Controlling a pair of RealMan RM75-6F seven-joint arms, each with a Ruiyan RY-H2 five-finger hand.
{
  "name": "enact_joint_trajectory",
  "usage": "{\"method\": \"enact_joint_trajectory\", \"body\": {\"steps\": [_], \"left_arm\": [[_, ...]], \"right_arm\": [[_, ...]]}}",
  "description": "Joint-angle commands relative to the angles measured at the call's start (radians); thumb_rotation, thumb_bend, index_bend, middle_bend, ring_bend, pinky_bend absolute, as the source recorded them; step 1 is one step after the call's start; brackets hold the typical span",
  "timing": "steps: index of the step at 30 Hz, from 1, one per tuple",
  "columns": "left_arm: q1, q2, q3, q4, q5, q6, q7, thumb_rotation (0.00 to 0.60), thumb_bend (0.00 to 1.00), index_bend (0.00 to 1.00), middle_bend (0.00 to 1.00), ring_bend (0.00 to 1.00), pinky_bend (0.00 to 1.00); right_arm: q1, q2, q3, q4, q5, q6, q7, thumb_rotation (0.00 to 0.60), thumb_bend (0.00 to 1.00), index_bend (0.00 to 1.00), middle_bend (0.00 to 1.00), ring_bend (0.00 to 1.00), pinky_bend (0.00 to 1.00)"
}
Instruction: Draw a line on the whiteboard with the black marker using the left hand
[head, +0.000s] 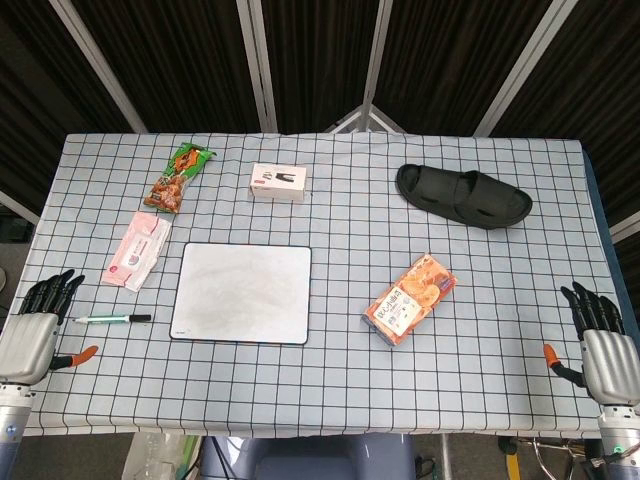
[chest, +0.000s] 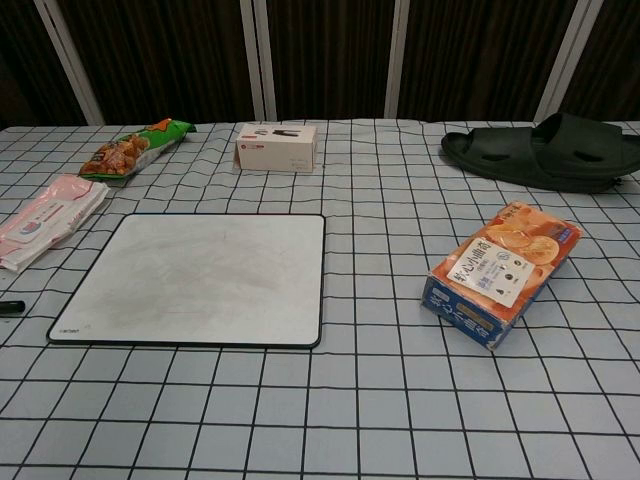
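Observation:
The whiteboard (head: 243, 292) (chest: 200, 276) lies flat on the checked tablecloth, its surface blank with faint smudges. The black marker (head: 112, 319) lies on the cloth to the left of the board, capped end toward it; in the chest view only its tip (chest: 10, 307) shows at the left edge. My left hand (head: 38, 322) hovers over the table's left edge, just left of the marker, fingers apart and holding nothing. My right hand (head: 598, 340) hovers over the far right edge, fingers apart, holding nothing. Neither hand shows in the chest view.
A pink wipes pack (head: 138, 250) (chest: 45, 219) lies left of the board's top. A snack bag (head: 179, 176) and a small white box (head: 277, 182) sit behind. An orange biscuit box (head: 410, 298) lies right of the board, a black slipper (head: 463, 195) at back right.

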Motion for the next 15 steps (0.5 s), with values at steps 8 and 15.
{"method": "enact_joint_trajectory", "body": {"steps": [8, 15], "left_arm": [[-0.02, -0.008, -0.012, 0.01, -0.039, -0.043, 0.016, 0.6, 0.01, 0.0, 0.0, 0.0, 0.0], [-0.049, -0.012, -0.022, 0.009, -0.109, -0.123, 0.036, 0.6, 0.16, 0.18, 0.0, 0.0, 0.0]], "right_arm": [[-0.004, 0.003, -0.002, -0.002, -0.007, 0.007, 0.008, 0.6, 0.34, 0.0, 0.0, 0.0, 0.0], [-0.005, 0.002, -0.002, -0.001, -0.002, 0.005, 0.006, 0.6, 0.34, 0.0, 0.0, 0.0, 0.0]]}}
